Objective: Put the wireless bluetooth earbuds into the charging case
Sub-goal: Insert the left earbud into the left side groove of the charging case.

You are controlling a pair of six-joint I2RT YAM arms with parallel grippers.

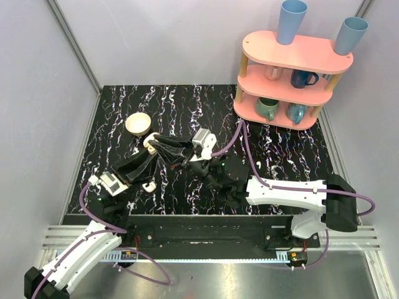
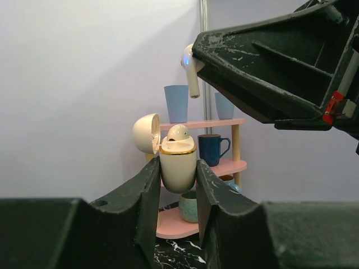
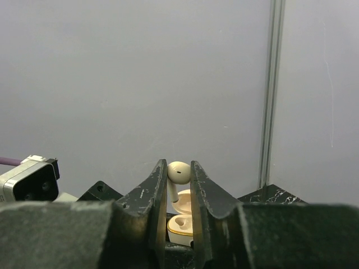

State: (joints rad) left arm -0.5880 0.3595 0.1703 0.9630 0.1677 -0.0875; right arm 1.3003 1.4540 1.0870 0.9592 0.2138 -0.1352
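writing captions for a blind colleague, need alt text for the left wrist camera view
The left gripper clamps an open cream charging case upright, lid swung left, with one earbud seated inside. Above it, the right gripper holds a second earbud, stem pointing down. A pink shelf holding a dark blue mug stands behind.

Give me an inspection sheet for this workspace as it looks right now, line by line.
Surface: black marbled tabletop, nothing spilled that I can see.
Job's things: open charging case held upright, with one earbud seated in it; second earbud held just above the case.
Clutter: wooden bowl; small white piece, too small to identify.
Tools: left tool shut on the charging case; right tool shut on the second earbud.
Cables: purple cables run from both arms.
Surroundings: pink shelf holding blue cups and mugs; grey walls.
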